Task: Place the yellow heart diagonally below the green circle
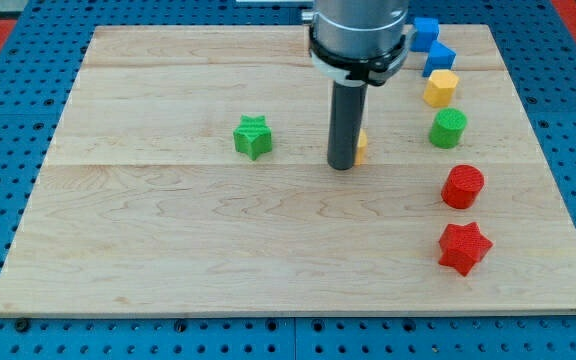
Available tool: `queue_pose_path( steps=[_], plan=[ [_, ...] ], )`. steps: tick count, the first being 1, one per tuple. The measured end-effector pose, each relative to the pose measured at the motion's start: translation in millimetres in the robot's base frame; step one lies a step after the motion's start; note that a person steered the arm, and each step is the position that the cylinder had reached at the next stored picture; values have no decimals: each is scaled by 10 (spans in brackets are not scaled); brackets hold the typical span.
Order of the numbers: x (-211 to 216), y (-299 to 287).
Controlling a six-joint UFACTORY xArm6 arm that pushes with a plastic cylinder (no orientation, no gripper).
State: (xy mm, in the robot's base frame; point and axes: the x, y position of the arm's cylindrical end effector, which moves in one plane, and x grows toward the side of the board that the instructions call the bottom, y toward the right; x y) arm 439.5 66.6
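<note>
My tip (342,165) rests on the board just right of centre. A yellow block (362,147), mostly hidden behind the rod, peeks out at the rod's right side, touching or very near it; its shape cannot be made out. The green circle (448,128) stands further to the view's right, a little higher than the tip.
A green star (253,136) lies left of the tip. On the right: two blue blocks (425,31) (440,56), a yellow hexagon (441,88), a red circle (462,187) and a red star (464,248). The wooden board (168,250) sits on a blue pegboard.
</note>
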Motion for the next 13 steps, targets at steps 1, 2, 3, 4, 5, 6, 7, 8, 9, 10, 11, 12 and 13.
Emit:
queue_pose_path(
  steps=[1, 2, 3, 4, 5, 6, 7, 8, 9, 10, 11, 12, 13],
  plan=[
    [-21, -75],
    [-147, -804],
    [-339, -548],
    [-250, -25],
    [-340, 103],
    [-395, 289],
    [-584, 289],
    [-575, 347],
    [-301, 706],
    [-156, 707],
    [-114, 712],
    [-99, 722],
    [-396, 77]
  ],
)
